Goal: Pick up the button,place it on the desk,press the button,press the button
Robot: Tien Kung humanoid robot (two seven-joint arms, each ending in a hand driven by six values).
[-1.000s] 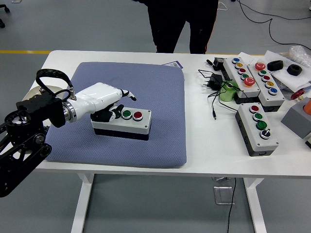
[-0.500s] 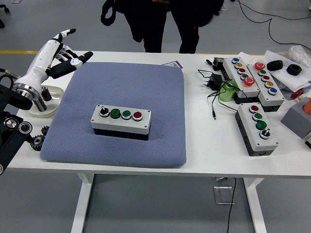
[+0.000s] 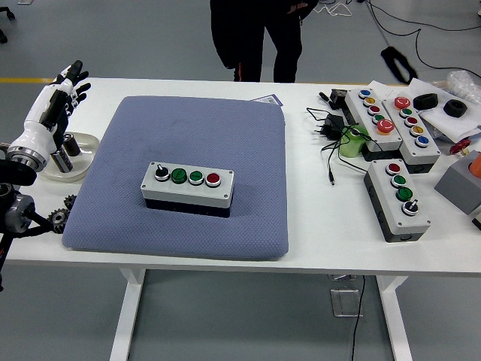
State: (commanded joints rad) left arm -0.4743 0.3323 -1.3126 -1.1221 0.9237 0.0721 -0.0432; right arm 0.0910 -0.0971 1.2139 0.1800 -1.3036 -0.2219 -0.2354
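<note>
Four controls sit in a row on the button box (image 3: 187, 188): a black knob, two green buttons and a red one. The box rests flat on the blue pad (image 3: 188, 128), a bit toward the pad's near-left part, with nothing touching it. Just off the pad's near-left corner there are a couple of small gears (image 3: 58, 218) on the white table (image 3: 316, 233). Left of the pad, the left hand (image 3: 54, 101) is up at the table's left edge, white with dark fingertips, fingers spread and holding nothing, well apart from the box. Under it is a round dish (image 3: 83, 154) with some small metal-looking part in it, hard to tell what exactly. Right of the pad are more button boxes (image 3: 397, 197), a black plug with cable, and something green. Beyond the pad's far edge a person in dark trousers (image 3: 255, 34) stands at the table.
</note>
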